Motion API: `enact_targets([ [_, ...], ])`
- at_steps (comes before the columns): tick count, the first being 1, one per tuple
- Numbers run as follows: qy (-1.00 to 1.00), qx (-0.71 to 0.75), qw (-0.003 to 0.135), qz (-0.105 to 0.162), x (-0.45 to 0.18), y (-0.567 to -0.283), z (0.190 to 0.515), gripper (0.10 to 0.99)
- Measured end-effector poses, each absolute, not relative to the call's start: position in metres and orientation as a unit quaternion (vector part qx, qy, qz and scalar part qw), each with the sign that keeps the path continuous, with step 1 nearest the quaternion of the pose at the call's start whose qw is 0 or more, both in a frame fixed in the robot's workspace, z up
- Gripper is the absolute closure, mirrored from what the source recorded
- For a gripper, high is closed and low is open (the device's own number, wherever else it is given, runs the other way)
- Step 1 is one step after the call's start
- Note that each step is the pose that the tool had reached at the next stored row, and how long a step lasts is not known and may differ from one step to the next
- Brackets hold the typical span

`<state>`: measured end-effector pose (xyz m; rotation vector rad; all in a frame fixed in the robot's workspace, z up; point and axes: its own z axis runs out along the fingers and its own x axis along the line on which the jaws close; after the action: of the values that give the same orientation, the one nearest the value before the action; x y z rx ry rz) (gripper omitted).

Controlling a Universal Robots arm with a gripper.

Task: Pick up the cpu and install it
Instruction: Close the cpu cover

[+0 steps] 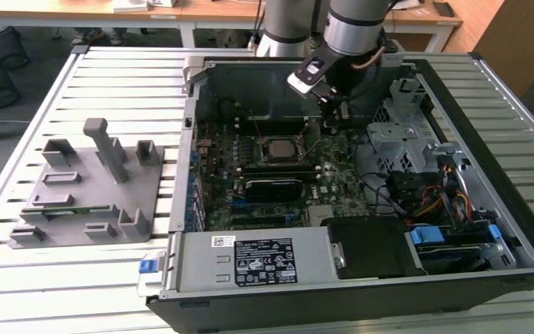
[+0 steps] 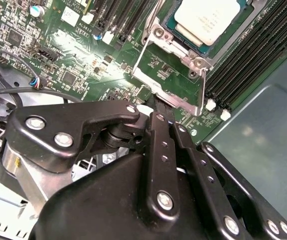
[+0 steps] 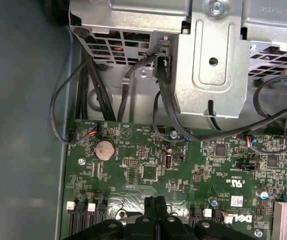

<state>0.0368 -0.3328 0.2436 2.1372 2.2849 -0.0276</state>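
The cpu [image 1: 277, 149] [image 2: 206, 17] lies flat in the motherboard socket, silver top up. The socket's metal frame [image 2: 176, 75] is swung open beside it, with green board showing through. My gripper [image 1: 333, 124] hangs inside the computer case, just to the exterior view's right of the socket. Its two black fingers [image 2: 156, 130] are pressed together with nothing between them, as both wrist views show. The gripper tip [image 2: 159, 102] [image 3: 156, 207] sits at the outer edge of the open frame. Whether it touches the frame cannot be told.
The open computer case [image 1: 489, 167] rests on a slatted table [image 1: 109, 76]. A metal drive cage [image 1: 397, 139] [image 3: 208, 60] with black cables [image 3: 163, 100] stands close beside the arm. A power supply [image 1: 258, 261] fills the near side. Grey fixture blocks [image 1: 91, 188] stand at the exterior view's left.
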Motion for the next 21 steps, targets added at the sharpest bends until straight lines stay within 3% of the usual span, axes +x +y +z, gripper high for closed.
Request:
enact_targets([
  [21,0.730,0.683,0.006,-0.009,0.022,-0.333,0.243,0.980],
])
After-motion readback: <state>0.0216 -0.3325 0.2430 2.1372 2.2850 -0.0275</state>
